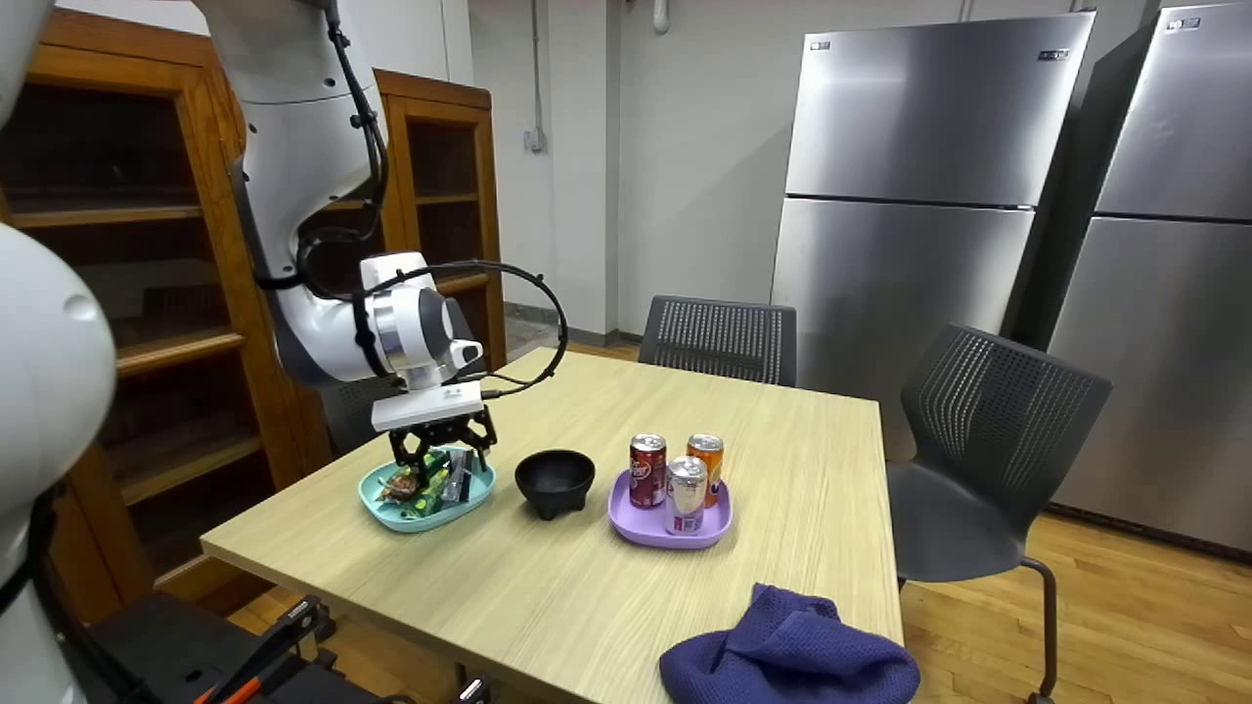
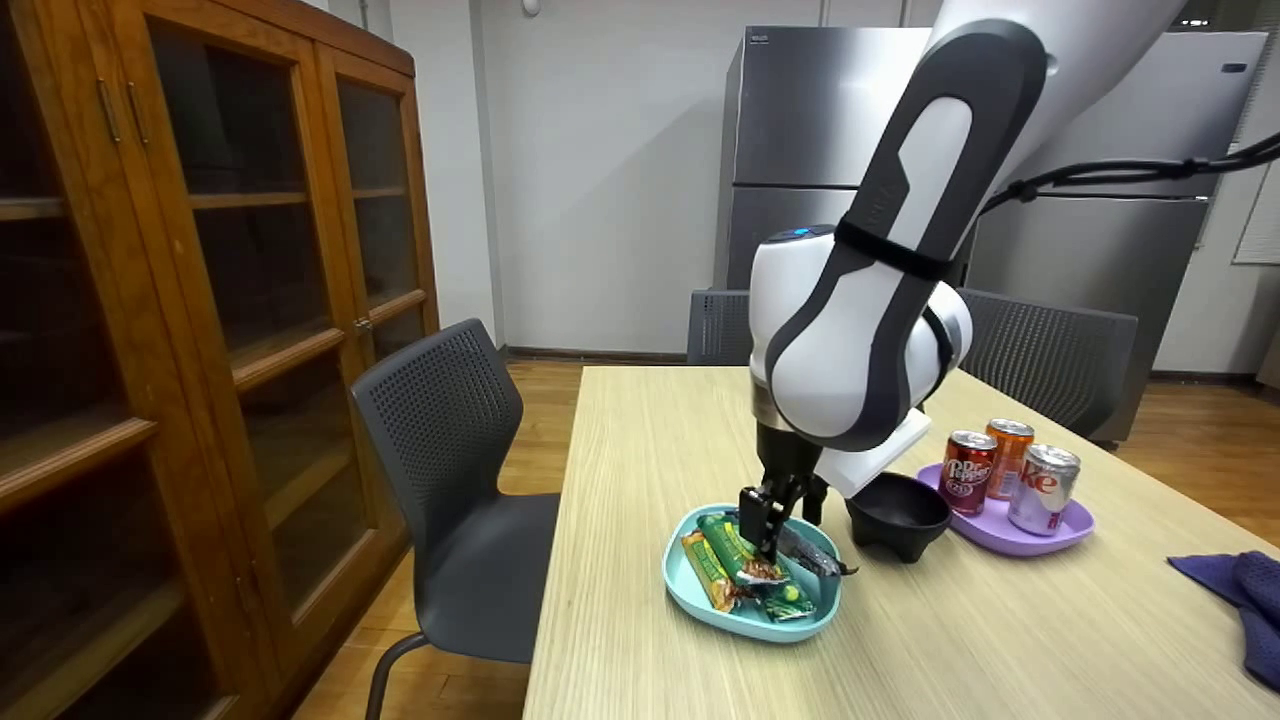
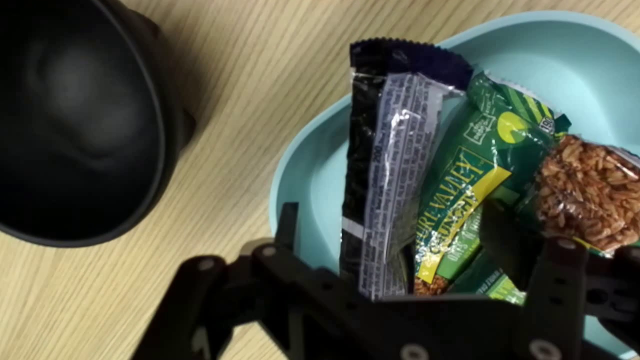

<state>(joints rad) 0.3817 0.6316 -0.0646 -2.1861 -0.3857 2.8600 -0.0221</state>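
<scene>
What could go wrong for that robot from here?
In the wrist view, the open end effector spans the dark packet and part of a green packet, so closing might pinch both. The dark packet's end overhangs the tray, so a bump could tip it out. The black bowl stands close by and might get knocked.

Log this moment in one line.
end effector: open over teal tray | in it: wrapped bars | contact: unclear | beside it: black bowl | purple tray: three cans
</scene>
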